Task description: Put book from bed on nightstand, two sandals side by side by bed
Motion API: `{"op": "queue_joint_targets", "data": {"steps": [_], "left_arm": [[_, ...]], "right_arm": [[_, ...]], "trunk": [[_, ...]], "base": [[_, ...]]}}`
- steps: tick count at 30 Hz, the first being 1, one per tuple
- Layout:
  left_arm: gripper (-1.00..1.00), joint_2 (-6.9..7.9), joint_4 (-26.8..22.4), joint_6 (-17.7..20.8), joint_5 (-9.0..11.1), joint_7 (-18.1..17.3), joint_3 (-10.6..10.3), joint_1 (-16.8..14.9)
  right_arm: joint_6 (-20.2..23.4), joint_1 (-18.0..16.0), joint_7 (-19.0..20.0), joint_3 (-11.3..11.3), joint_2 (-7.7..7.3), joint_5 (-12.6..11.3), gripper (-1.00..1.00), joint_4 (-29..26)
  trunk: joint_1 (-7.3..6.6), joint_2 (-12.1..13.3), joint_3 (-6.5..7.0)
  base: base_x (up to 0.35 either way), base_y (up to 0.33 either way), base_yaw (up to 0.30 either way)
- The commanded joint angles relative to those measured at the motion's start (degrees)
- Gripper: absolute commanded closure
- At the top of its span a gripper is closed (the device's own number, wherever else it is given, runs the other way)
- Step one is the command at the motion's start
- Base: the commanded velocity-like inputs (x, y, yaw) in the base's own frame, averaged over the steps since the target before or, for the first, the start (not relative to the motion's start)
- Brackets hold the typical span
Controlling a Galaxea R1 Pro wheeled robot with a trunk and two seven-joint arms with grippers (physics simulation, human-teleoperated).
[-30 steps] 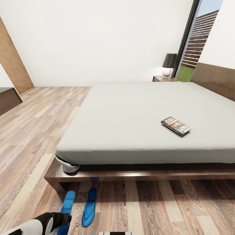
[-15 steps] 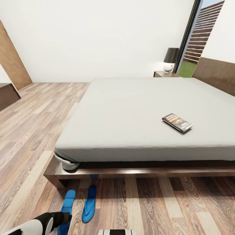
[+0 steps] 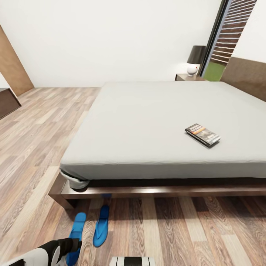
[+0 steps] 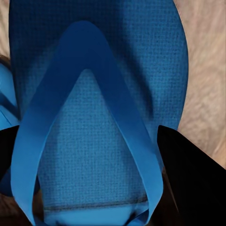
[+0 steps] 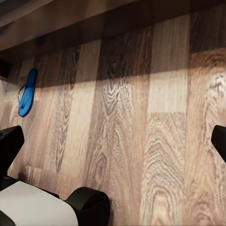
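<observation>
**Left pincer over a sandal beside the bed**

The left pincer (image 4: 113, 155) is seen spread, its dark fingers (image 4: 193, 179) flanking the nearer sandal (image 4: 99, 108) on the wood floor (image 3: 177, 232). The second sandal (image 3: 101, 226) lies just beside it, near the bed (image 3: 155, 122) corner. The book (image 3: 203, 134) rests on the mattress, well beyond the pincer. The right pincer (image 5: 113, 143) is held open above bare floor.
</observation>
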Motion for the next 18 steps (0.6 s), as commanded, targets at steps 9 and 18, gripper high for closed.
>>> {"op": "queue_joint_targets", "data": {"steps": [9, 18], "left_arm": [[1.00, 0.03, -0.1, 1.2, -0.5, 0.0, 0.3, 0.0], [1.00, -0.04, -0.1, 1.3, -0.5, -0.3, 0.3, -0.1]], "right_arm": [[0.6, -0.1, 0.3, -0.2, 0.08, 0.3, -1.00, 0.0], [0.6, -0.1, 0.3, -0.2, 0.09, 0.3, -1.00, 0.0]], "trunk": [[0.04, 0.0, -0.49], [0.04, 0.0, -0.49]], "base": [[0.000, 0.000, 0.000], [0.000, 0.000, 0.000]]}}
